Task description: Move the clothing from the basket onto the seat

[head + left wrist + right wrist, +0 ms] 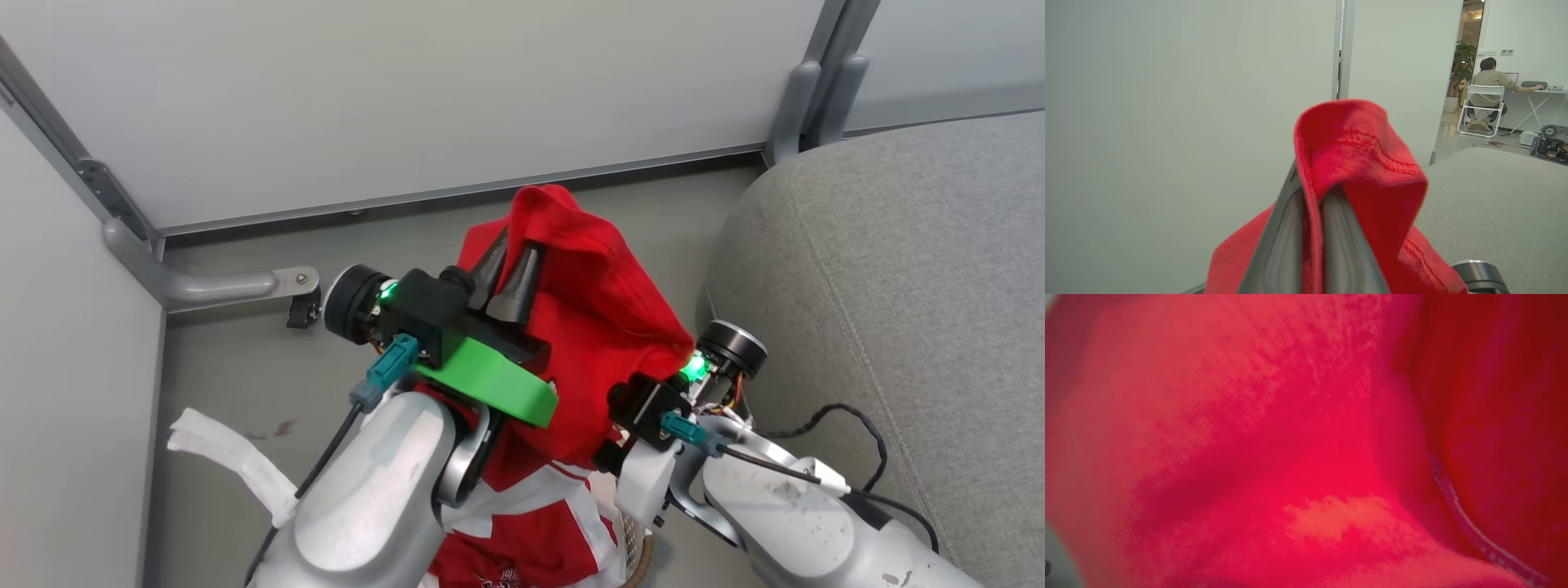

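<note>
A red garment hangs lifted above the floor, hanging from my left gripper. My left gripper is shut on its upper fold, and in the left wrist view the red cloth wraps over the two closed fingers. My right gripper's dark wrist block sits at the lower right edge of the hanging cloth with its fingers hidden; red fabric covers the right wrist view. More red clothing with white stripes lies below in the basket. The grey seat is at the right.
White partition panels stand behind and to the left, with a grey metal foot and caster on the floor. A white fabric strip lies at the lower left. Far off, a person sits at a desk.
</note>
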Robot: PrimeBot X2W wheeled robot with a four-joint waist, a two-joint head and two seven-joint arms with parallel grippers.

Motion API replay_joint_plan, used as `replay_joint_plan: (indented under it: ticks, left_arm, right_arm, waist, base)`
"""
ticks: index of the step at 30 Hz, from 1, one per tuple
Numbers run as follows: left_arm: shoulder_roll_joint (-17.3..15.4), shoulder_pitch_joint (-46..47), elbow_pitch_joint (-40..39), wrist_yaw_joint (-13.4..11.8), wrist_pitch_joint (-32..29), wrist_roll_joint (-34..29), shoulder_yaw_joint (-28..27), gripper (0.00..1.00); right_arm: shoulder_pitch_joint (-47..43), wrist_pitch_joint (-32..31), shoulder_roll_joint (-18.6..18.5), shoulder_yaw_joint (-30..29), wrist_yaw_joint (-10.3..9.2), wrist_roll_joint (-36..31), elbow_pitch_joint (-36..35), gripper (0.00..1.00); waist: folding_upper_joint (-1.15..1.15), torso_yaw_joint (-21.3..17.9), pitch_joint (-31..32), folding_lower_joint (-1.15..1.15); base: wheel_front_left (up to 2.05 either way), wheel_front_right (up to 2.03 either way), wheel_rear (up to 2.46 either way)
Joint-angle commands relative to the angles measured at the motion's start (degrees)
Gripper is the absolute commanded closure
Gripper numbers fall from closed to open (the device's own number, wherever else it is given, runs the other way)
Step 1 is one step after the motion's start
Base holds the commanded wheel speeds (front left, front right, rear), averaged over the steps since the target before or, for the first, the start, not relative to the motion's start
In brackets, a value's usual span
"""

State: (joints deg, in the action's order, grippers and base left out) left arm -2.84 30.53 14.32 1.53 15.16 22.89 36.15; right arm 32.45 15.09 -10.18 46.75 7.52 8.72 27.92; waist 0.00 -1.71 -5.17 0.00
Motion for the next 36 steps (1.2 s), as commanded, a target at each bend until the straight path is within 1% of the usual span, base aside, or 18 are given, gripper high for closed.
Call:
replay_joint_plan:
  ticks: [1, 5, 10, 15, 16, 17, 18, 19, 25, 33, 34, 35, 36]
  left_arm:
    - [-0.11, 1.49, -0.06, 0.33, -0.01, 0.44, 0.60, 1.00]
    - [-0.11, 2.14, -0.53, 0.19, -0.01, 1.15, 2.80, 1.00]
    - [-0.12, 3.15, -1.52, -0.50, -0.01, 2.70, 5.61, 1.00]
    - [-0.04, 4.03, -1.97, -0.88, -0.02, 3.57, 8.07, 1.00]
    - [-0.13, 4.16, -1.90, -0.91, -0.03, 3.69, 8.39, 1.00]
    - [-0.11, 4.25, -1.84, -0.97, -0.03, 3.81, 8.61, 1.00]
    - [-0.09, 4.36, -1.72, -1.01, -0.03, 3.91, 8.86, 1.00]
    - [-0.08, 4.38, -1.57, -1.04, -0.04, 3.99, 8.96, 1.00]
    - [-0.06, 3.81, -0.81, -1.45, -0.04, 3.91, 8.45, 1.00]
    - [-0.10, 2.88, 0.53, -1.74, -0.03, 3.19, 7.03, 1.00]
    - [-0.10, 2.79, 0.90, -1.89, -0.03, 3.03, 6.83, 0.87]
    - [-0.12, 2.73, 1.28, -2.01, -0.03, 3.05, 6.64, 0.60]
    - [-0.11, 2.71, 1.74, -2.14, -0.02, 2.97, 6.42, 0.00]
  right_arm:
    - [1.37, 0.12, -0.36, 0.96, -0.06, 0.74, 0.29, 0.00]
    - [3.75, 0.12, 0.07, 3.74, -0.06, 2.01, 1.35, 0.00]
    - [5.62, 0.12, 1.57, 6.28, -0.06, 3.06, 3.87, 0.00]
    - [7.13, 0.08, 3.44, 6.00, -0.06, 4.03, 5.23, 0.00]
    - [7.19, 0.08, 3.76, 5.54, -0.06, 4.23, 5.38, 0.21]
    - [7.19, 0.08, 4.07, 5.08, -0.06, 4.47, 5.34, 0.53]
    - [7.16, 0.08, 4.32, 4.77, -0.06, 4.56, 5.27, 0.73]
    - [7.12, 0.08, 4.46, 4.49, -0.06, 4.59, 5.16, 1.00]
    - [5.87, 0.13, 4.89, 1.50, -0.07, 4.16, 4.62, 1.00]
    - [4.25, 0.13, 3.97, -0.63, -0.06, 4.14, 2.84, 1.00]
    - [3.88, 0.13, 3.82, -1.15, -0.07, 4.09, 2.44, 1.00]
    - [3.46, 0.13, 3.76, -1.70, -0.07, 4.14, 1.95, 1.00]
    - [3.07, 0.13, 3.65, -2.35, -0.07, 4.01, 1.15, 1.00]
  waist:
    - [0.00, 0.48, -0.33, 0.00]
    - [0.00, 1.19, -0.83, 0.00]
    - [0.00, 2.28, -1.65, 0.00]
    - [0.00, 3.46, -2.42, 0.00]
    - [0.00, 3.71, -2.54, 0.00]
    - [0.00, 3.85, -2.60, 0.00]
    - [0.00, 4.03, -2.66, 0.00]
    - [0.00, 4.15, -2.69, 0.00]
    - [0.00, 4.30, -2.69, 0.00]
    - [0.00, 3.09, -2.65, 0.00]
    - [0.00, 2.78, -2.65, 0.00]
    - [0.00, 2.52, -2.64, 0.00]
    - [0.00, 2.21, -2.65, 0.00]
  base:
    - [0.00, 0.00, 0.00]
    - [0.00, 0.00, 0.00]
    - [0.00, 0.00, 0.00]
    - [0.00, 0.00, 0.00]
    - [0.00, 0.00, 0.00]
    - [0.00, 0.00, 0.00]
    - [0.00, 0.00, 0.00]
    - [0.00, 0.00, 0.00]
    - [0.00, 0.00, 0.00]
    - [0.00, 0.00, 0.00]
    - [0.00, 0.00, 0.00]
    - [0.00, 0.00, 0.00]
    - [0.00, 0.00, 0.00]
